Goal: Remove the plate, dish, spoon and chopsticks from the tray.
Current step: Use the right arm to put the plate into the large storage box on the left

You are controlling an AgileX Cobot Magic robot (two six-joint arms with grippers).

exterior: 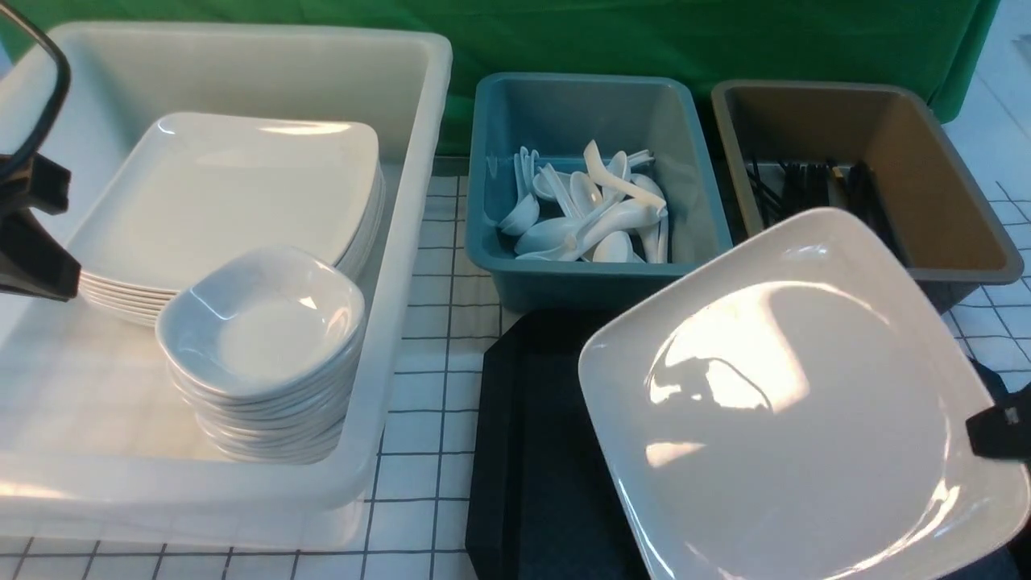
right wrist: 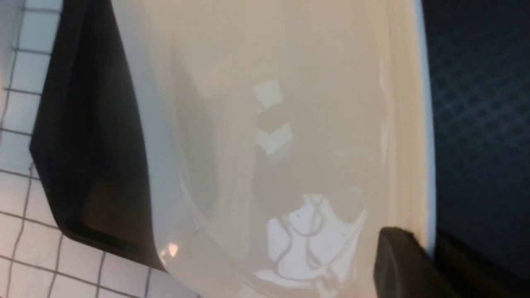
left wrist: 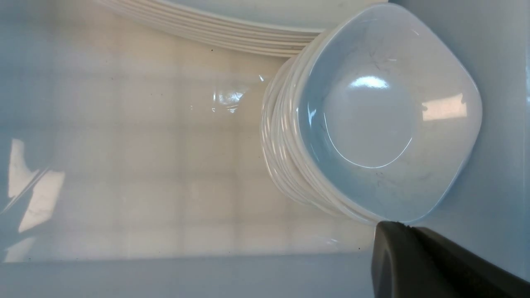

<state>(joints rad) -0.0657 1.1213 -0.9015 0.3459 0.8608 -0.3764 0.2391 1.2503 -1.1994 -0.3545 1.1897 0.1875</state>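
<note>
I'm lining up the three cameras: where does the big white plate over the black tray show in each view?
Front view: the plate fills the lower right, over the tray.
Left wrist view: not in it; the stack of small dishes shows instead.
Right wrist view: the plate fills the middle.
Shared landmark: the black tray, in the front and right wrist views.

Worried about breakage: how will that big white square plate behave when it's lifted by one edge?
The plate looks rigid, so it should not flex. Its glossy glaze probably makes it slippery for the right gripper pinching its rim. Wide and held at one edge, it will likely tip downward.
</note>
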